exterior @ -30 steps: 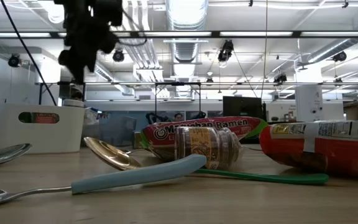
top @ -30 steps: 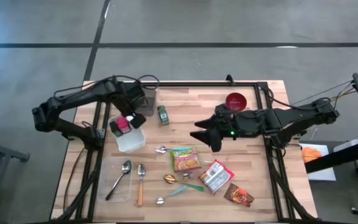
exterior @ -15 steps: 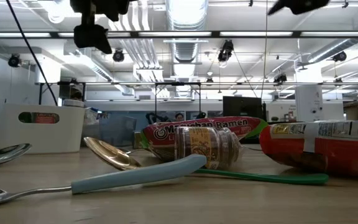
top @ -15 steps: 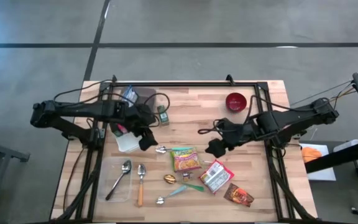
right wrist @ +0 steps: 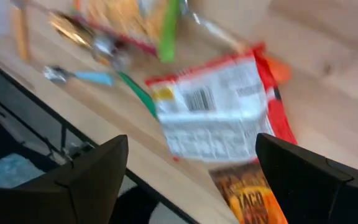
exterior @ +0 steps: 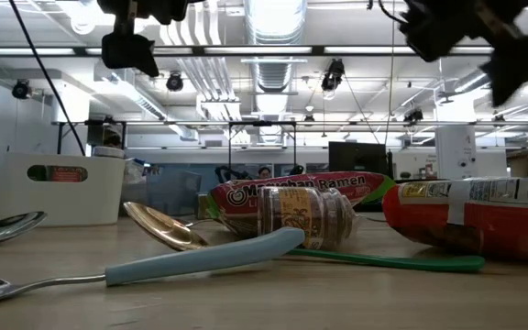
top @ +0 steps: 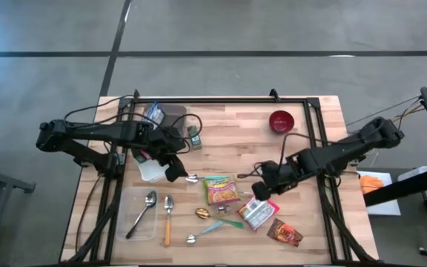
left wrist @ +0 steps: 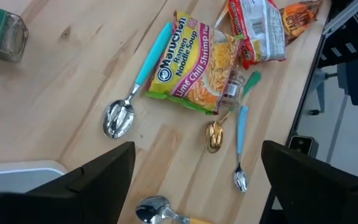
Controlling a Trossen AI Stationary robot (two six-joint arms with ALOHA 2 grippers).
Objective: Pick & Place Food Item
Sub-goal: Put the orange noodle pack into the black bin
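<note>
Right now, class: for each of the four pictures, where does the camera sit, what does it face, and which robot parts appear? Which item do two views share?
High view: overhead, looking straight down on the wooden table, both dark arms.
Low view: table-top height, facing the room; arms overhead.
Left wrist view: between the left gripper's open fingers, facing the yellow ramen packet.
Right wrist view: between the right gripper's open fingers, facing the red-and-white snack bag.
Shared: high and left wrist views show the ramen packet.
</note>
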